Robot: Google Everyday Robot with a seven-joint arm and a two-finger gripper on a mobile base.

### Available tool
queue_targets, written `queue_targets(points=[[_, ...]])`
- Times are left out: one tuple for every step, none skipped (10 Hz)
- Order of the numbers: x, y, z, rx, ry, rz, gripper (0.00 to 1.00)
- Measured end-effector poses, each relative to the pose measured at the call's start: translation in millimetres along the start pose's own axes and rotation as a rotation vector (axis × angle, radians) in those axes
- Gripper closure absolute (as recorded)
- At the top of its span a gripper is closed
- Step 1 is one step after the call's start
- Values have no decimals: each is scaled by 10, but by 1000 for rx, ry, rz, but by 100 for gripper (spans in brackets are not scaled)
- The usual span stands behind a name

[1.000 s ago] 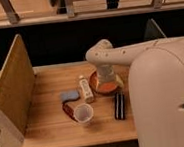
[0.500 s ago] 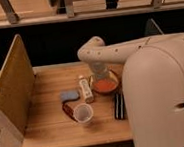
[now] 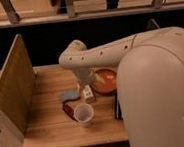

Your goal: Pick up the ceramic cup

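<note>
Wooden worktop point(image 3: 53, 135) carried everything. Nearest its front edge stood the small whitish ceramic cup point(image 3: 84, 113), upright, just beside a dark red flat packet point(image 3: 68, 109). Behind it the claw point(image 3: 87, 83) hung above a slim white bottle point(image 3: 88, 94), spread open. We judged it should come forward and descend over the rim, clear of the bottle, the blue pad point(image 3: 69, 95) and the wide orange bowl point(image 3: 105, 80).

Small whitish ceramic cup point(image 3: 84, 114), upright, rim up, near front of table point(image 3: 47, 131), jaws just behind.
</note>
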Motion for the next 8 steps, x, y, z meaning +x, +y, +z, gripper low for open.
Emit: queue_targets(points=[[118,12,-29,11,2,-1,20],[286,31,-80,29,5,-7,20],[440,14,-128,49,9,-6,20],[571,-21,-156,67,19,0,20],[683,-46,-149,81,37,4,20],[832,-77,-102,101,75,10,20],[947,-100,-33,115,114,17,20],[1015,-130,27,123,143,29,20]])
